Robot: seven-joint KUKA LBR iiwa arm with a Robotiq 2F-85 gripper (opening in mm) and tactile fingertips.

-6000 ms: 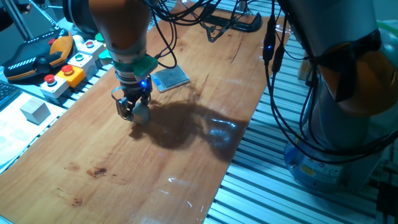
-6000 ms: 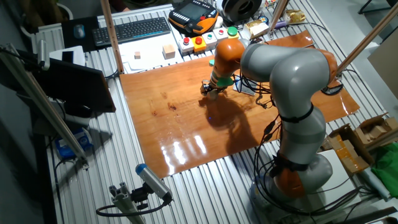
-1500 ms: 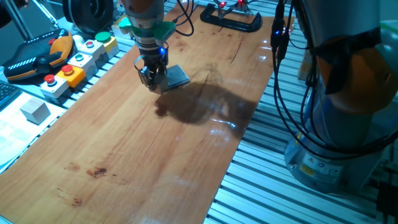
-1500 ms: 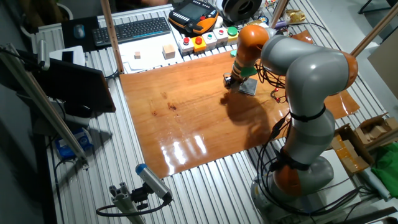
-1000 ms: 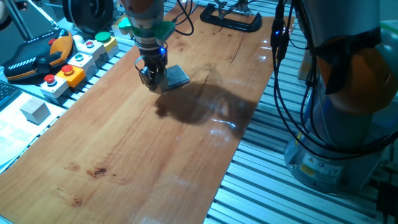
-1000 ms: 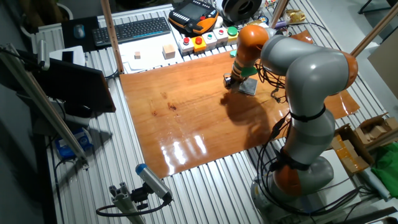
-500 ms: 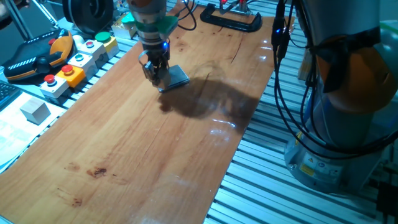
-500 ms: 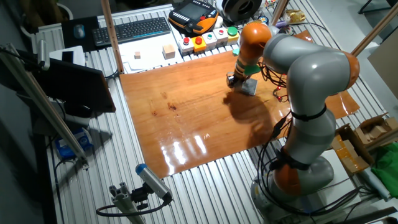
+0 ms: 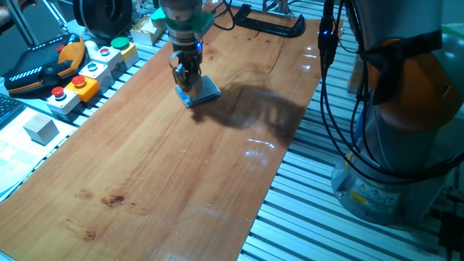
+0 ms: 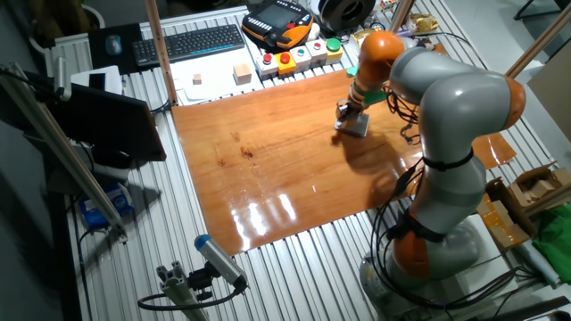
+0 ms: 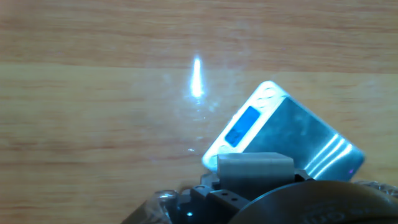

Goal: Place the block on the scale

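Hand view: tool [image 11: 255, 186] clamped on the block [image 11: 255, 169] over the scale [image 11: 298, 140].

Bright overhead light throws white glare streaks on the glossy wooden surface [image 9: 145, 167] and a soft arm shadow beside them. The hand view is slightly blurred, foreground unfocused.
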